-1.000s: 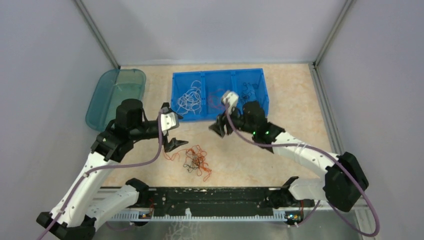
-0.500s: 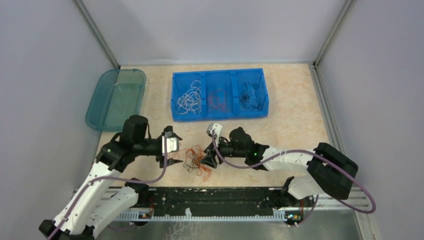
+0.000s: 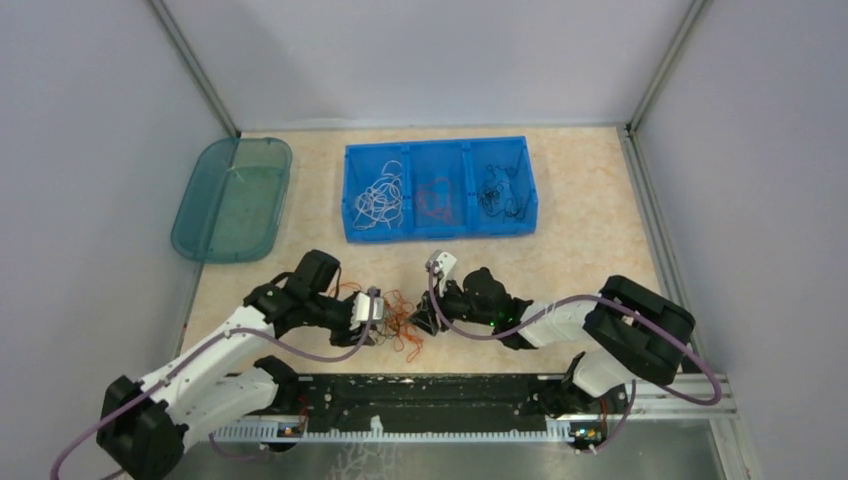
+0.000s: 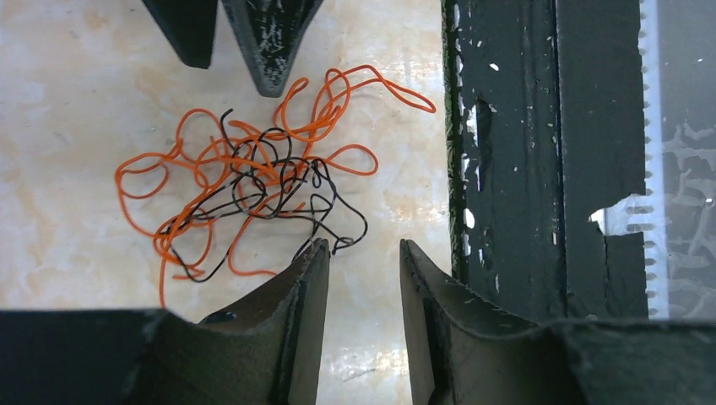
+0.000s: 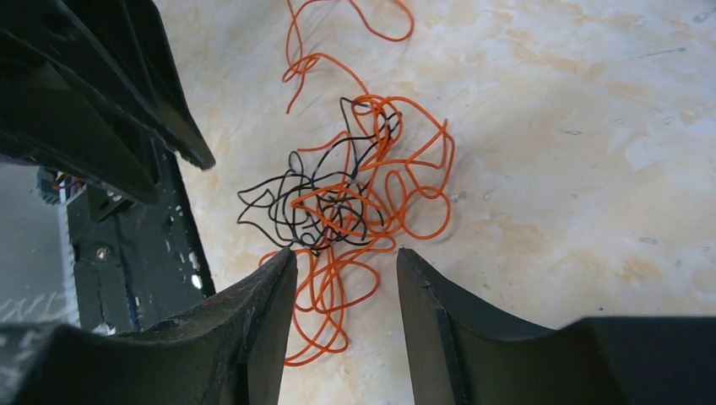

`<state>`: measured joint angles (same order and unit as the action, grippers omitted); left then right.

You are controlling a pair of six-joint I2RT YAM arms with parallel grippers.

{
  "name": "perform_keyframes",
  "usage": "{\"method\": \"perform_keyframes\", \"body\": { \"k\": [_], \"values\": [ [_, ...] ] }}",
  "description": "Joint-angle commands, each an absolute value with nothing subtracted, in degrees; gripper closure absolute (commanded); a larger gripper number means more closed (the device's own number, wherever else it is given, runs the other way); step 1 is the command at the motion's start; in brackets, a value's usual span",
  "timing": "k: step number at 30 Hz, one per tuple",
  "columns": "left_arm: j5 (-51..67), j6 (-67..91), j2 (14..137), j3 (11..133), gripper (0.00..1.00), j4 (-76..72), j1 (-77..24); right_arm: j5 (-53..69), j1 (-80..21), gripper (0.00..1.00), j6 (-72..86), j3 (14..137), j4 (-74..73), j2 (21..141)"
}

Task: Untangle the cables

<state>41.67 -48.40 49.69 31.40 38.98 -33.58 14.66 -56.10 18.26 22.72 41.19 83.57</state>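
The overhead camera sits high behind my arm bases and looks down and forward over the whole table (image 3: 600,230), far enough off that the cable tangle (image 3: 398,322) is only a small knot. My left wrist camera looks steeply down past my left gripper (image 4: 363,253), very close to the tabletop, with the black rail (image 4: 507,169) along its right side. My right wrist camera looks down the same way past my right gripper (image 5: 344,257), with the rail on its left. All three views share the tangle, and each wrist view catches the other gripper's fingertips at its top.
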Motion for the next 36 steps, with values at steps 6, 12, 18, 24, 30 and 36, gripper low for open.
{"method": "perform_keyframes", "body": {
  "k": [6,12,18,24,30,36],
  "values": [
    [36.7,-41.7,58.5,30.5,0.59,27.6,-37.7,6.9,-56.5,0.54,17.9,20.6,45.1,76.0],
    [34.1,-42.4,60.3,30.0,0.55,26.3,-39.0,6.2,-56.5,0.55,17.2,20.4,43.0,72.5],
    [32.5,-43.4,62.4,29.4,0.52,25.3,-40.1,4.4,-56.4,0.56,16.4,19.6,41.5,70.5],
    [33.3,-43.9,62.9,29.9,0.36,26.3,-40.5,3.2,-56.3,0.58,15.7,19.1,40.5,69.4],
    [33.5,-43.1,63.0,30.6,0.34,25.5,-40.5,2.7,-56.3,0.6,14.9,19.8,39.8,69.5],
    [29.5,-43.5,63.0,29.1,0.72,21.6,-40.6,1.9,-56.2,0.63,14.6,19.7,38.8,68.1]
  ]
}}
